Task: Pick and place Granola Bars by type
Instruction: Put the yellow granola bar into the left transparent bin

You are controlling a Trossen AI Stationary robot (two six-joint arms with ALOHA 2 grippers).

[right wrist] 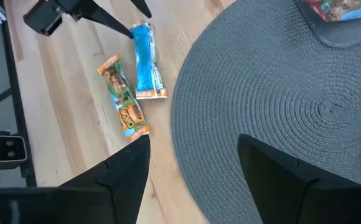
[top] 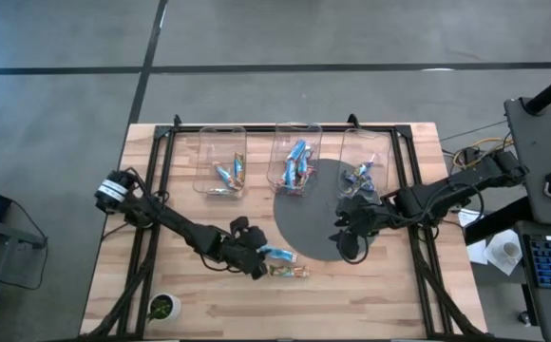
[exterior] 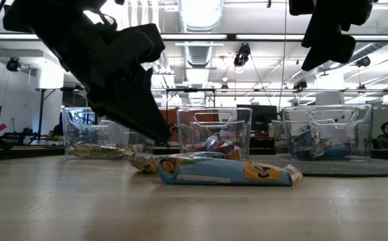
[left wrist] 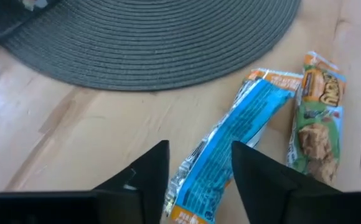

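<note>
on the bare wood near the front edge of the round grey mat [top: 315, 211] lie two loose bars. the blue bar [top: 277, 255] lies closer to the mat, the green-orange bar [top: 289, 272] just beside it on the side toward the table's front edge. in the high view both run roughly left to right, long axes close to parallel — the wrist views show them slightly splayed, apart at the end away from the mat, with the near ends too blurred to judge contact.

the left gripper [left wrist: 199, 177] sits low over the blue bar's left end, fingers [left wrist: 144, 171] parted narrowly with the wrapper's end showing between them; they are not closed on it. in the low view the blue bar [exterior: 226, 171] lies flat on the table with the second bar in front of it.

the right gripper [right wrist: 193, 165] hovers above the mat's right part, fingers part open and holding nothing.

along the far side stand three clear bins: the left bin [top: 222, 161] with green-yellow bars, the middle bin [top: 294, 160] with blue and reddish wrappers, the right bin [top: 366, 163] on the mat's edge with mixed blue wrappers — exact counts cannot be told.
</note>
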